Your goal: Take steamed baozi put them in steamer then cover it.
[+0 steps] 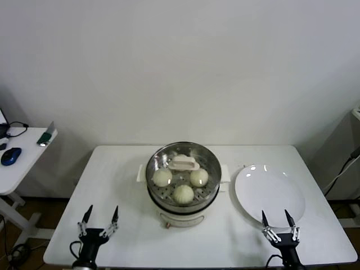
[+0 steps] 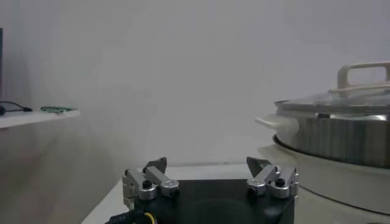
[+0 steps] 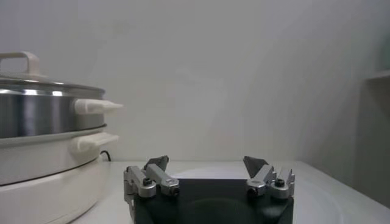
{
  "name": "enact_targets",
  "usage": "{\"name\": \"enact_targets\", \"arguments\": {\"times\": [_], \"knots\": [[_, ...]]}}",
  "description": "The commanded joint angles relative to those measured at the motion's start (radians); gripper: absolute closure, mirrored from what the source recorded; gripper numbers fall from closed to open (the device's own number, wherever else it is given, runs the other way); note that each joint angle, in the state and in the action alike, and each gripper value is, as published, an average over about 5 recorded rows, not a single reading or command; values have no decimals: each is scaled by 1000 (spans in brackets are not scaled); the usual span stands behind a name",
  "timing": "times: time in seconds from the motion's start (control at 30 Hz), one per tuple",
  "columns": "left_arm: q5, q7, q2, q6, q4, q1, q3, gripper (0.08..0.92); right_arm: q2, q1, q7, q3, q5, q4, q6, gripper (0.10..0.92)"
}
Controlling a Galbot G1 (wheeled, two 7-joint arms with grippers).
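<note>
Fourth baozi [image 1: 171, 166] behind cover [image 1: 183, 163] handle.

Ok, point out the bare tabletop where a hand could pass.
Free: the strip between the left pincer and the steamer, and the far edge behind the plate. Tight: the gap between steamer and plate, and around the right pincer beside the plate's rim.

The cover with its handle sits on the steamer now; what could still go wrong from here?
1. The cover may not sit fully inside the rim of the steamer; its seating cannot be judged well here, so it might slip.
2. Only three baozi show clearly under the glass; a fourth may be hidden beneath the handle, or missing.
3. The right gripper hovers open above the edge of the plate and might knock it.
</note>
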Motion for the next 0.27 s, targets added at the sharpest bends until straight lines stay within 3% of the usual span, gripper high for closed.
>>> {"name": "enact_targets", "arguments": {"times": [0.03, 0.27], "knots": [[-42, 10, -5, -63, 56, 9, 6, 177, -2, 2, 3, -10, 2, -2, -1, 203], [-43, 13, -4, -47, 33, 0, 10, 177, -2, 5, 4, -17, 3, 0, -4, 203]]}}
